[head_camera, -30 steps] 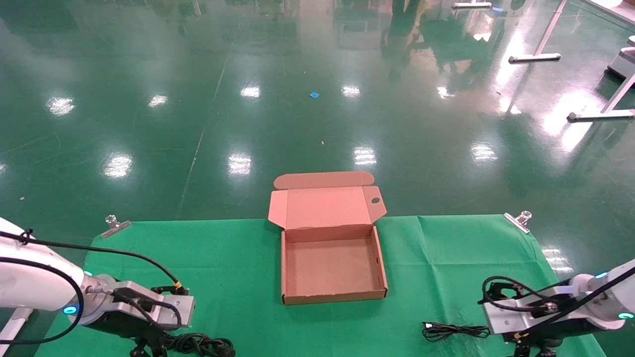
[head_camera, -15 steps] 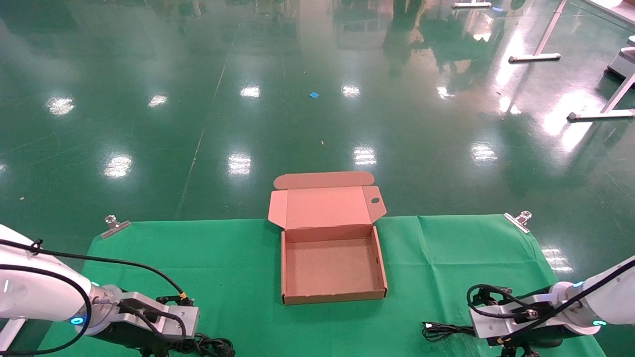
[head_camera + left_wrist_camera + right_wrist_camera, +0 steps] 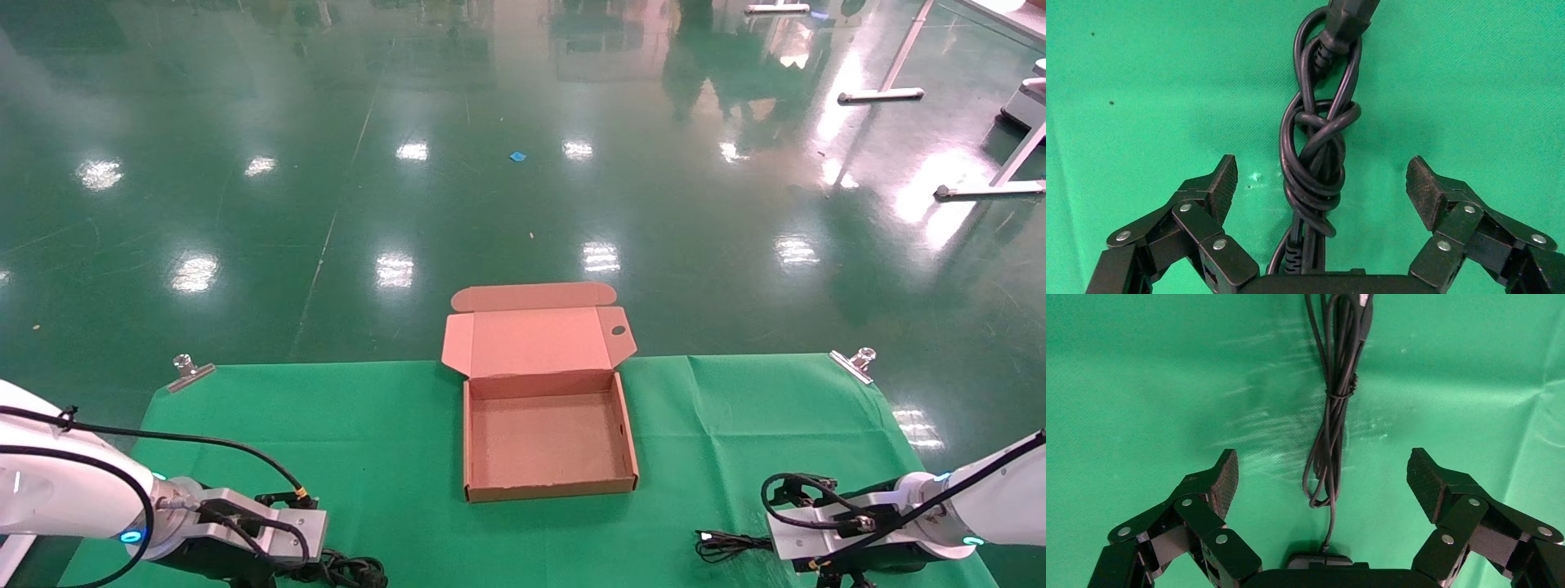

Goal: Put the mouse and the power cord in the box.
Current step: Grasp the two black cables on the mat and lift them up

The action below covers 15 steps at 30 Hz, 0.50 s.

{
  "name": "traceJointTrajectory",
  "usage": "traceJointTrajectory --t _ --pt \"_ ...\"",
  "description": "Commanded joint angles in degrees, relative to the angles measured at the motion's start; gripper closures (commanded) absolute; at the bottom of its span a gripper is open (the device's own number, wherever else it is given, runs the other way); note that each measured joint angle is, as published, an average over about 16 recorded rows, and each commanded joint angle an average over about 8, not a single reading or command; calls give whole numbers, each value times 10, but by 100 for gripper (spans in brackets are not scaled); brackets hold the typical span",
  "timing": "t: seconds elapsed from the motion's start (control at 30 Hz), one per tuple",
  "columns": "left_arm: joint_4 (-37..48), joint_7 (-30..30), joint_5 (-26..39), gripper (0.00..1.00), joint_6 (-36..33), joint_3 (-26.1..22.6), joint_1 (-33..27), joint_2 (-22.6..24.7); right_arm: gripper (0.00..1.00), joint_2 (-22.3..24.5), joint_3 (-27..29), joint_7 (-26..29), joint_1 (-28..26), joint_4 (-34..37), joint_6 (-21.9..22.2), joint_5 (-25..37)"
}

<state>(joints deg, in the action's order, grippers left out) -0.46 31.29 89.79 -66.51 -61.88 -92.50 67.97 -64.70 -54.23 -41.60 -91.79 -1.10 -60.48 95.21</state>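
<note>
Box (image 3: 549, 441) sits open at mid-bench, lid flap folded back over the far edge; interior bare, entry from above unobstructed. Low cardboard walls ring the tray.

Green cloth of bench (image 3: 384, 441) bare between box and both arms.

Left end effector (image 3: 1321, 184) spread wide over the power cord (image 3: 1318, 165), one finger on each side of the bundle, cloth clear around both pads.

Right end effector (image 3: 1322, 478) likewise spread, straddling the mouse (image 3: 1319, 560) and its thin cable (image 3: 1333, 416); bare cloth beside each finger.

Clips (image 3: 189, 369) at the bench's far corners, well apart from everything.
</note>
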Motion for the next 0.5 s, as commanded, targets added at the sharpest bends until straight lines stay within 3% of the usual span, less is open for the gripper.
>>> traceJointTrajectory --t 0.03,0.13,0.2,0.5 --pt "3 -1 0 56 3 0 0 1 91 0 1 -1 1 2 4 -1" --pt "4 -1 1 90 4 0 0 1 100 -1 1 -2 2 4 6 -2" --pt "4 -1 1 99 4 -1 0 1 100 -1 2 -2 2 5 7 -3" --pt "3 -1 1 100 4 0 0 1 100 0 2 -2 2 3 4 -2"
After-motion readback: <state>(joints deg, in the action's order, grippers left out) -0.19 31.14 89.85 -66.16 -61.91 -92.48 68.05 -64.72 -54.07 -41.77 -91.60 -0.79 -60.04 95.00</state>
